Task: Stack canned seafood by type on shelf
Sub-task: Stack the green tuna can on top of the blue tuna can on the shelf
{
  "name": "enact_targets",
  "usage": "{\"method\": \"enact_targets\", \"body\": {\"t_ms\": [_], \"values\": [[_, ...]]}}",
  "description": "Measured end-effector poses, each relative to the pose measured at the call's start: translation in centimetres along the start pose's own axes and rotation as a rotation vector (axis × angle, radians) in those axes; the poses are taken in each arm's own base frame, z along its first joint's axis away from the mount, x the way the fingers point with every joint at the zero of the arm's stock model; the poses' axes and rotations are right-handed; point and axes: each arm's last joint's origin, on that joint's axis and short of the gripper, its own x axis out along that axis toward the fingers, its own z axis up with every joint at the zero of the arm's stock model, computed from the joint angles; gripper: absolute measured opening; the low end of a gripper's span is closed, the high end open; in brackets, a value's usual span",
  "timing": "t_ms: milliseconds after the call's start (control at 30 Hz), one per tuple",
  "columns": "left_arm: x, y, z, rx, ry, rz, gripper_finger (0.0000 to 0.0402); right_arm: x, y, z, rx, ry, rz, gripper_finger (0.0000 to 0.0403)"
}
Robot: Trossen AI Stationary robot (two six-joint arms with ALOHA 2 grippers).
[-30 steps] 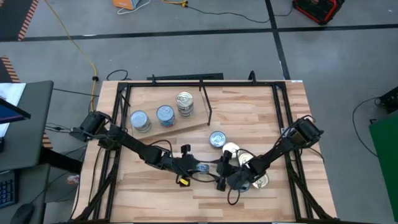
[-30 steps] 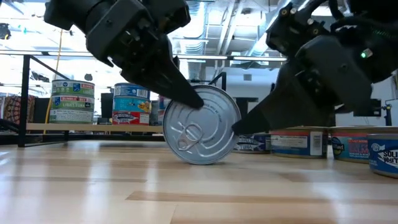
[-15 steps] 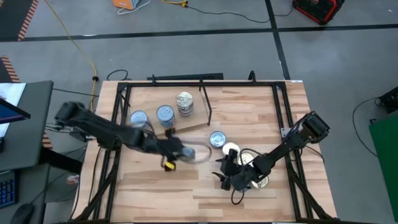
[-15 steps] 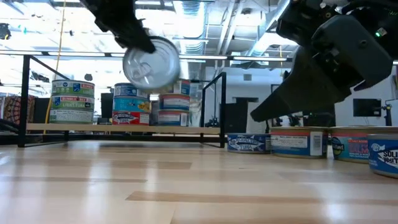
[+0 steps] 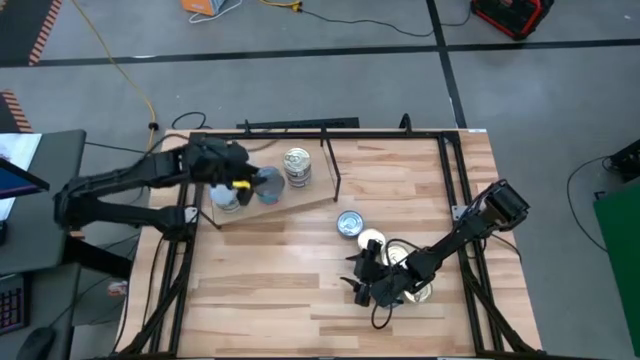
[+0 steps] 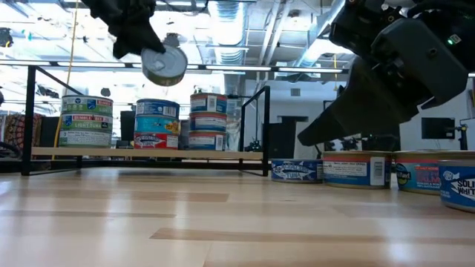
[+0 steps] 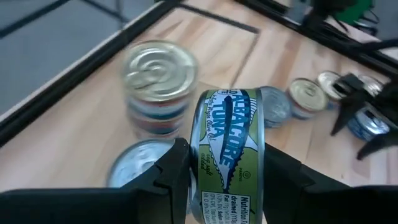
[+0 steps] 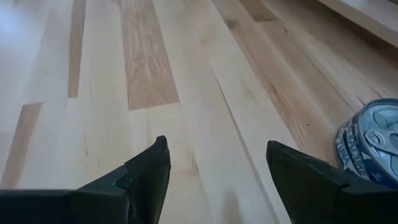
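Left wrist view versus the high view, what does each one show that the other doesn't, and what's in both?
Only the left wrist view shows the label of the held tin: green, reading albacore tuna, gripped on edge between the left gripper's fingers.

Only the high view shows the whole table and the full shelf outline.

Both show the stacks on the shelf, the left gripper above them, and the right gripper standing open, low near the loose tins.
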Motion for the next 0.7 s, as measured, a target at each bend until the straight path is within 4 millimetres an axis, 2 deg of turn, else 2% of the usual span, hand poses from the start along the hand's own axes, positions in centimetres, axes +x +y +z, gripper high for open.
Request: {"method": "enact_targets", "body": {"t_ms": [100,367,700], "values": [[0.3,1.7,0.1,-0.039,0.034,0.011,0.0139,0.0,0.0,0.1,0.005,-0.007,0.004,0.0291],[2.9,4.7,0.1,-0.09,0.153,-0.06,0.014,0.0,0.1,0.1,0.003,-0.008,0.005,0.0291],[2.6,7.8,0.2,-0.211,0.166,-0.166,0.014,-0.1,0.2,0.0,0.0,-0.008,0.011,0.0291]]}}
